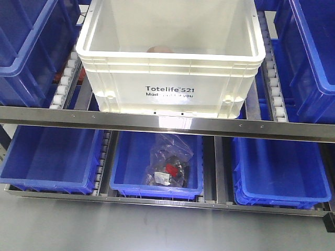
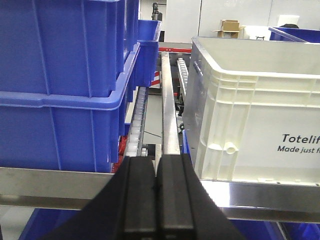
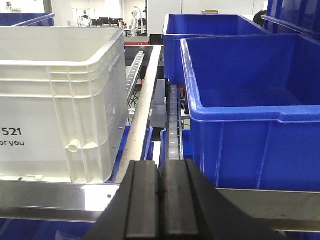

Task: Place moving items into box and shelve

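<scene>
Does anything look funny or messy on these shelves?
Nothing is spilled or broken. Two things stand out: the white box is the only non-blue bin on the rack, and the lower middle blue bin holds a crumpled clear bag of dark and red parts. Both claws are shut, holding nothing.

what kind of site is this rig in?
Probably a warehouse or picking line: a flow rack with roller rails, rows of blue bins, and a white Totelife crate on the upper level. Both grippers are shut, empty.

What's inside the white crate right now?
Over the white crate rim, only a pinkish-brown rounded lump peeks out. The front wall hides the rest of the floor.
</scene>
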You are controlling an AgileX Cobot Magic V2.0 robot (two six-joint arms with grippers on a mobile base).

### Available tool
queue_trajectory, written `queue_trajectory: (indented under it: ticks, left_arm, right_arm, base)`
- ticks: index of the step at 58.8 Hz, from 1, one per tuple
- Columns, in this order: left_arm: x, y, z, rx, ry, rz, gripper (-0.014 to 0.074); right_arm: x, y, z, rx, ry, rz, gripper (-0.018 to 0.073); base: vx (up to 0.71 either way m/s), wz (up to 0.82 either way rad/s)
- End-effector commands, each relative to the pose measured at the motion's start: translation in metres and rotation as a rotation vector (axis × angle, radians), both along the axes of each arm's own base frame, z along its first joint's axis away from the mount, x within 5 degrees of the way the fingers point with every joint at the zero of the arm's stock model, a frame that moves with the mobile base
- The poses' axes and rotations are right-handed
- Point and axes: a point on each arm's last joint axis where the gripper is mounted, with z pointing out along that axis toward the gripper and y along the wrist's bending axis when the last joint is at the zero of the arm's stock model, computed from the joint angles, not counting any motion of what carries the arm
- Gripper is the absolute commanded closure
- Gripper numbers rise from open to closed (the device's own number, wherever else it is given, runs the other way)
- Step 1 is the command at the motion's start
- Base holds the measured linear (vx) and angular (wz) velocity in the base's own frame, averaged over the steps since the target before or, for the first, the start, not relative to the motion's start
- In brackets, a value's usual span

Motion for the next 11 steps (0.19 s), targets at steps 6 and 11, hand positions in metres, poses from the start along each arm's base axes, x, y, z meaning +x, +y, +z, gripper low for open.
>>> queue_trajectory:
  ticks: [6, 11]
  left_arm:
    - [-0.0021, -0.0007, 0.0114, -0.009, -0.106, -0.011, 0.0603]
    - [-0.0021, -0.0007, 0.0114, -0.009, -0.106, -0.011, 0.0603]
  right_arm:
    - [-0.0006, -0.001, 0.0063, -0.019, -0.086, -0.014, 0.0563]
    - [-0.0006, -0.001, 0.0063, -0.019, -0.086, -0.014, 0.0563]
  base:
    - [0.0, 0.0]
    - [0.0, 0.0]
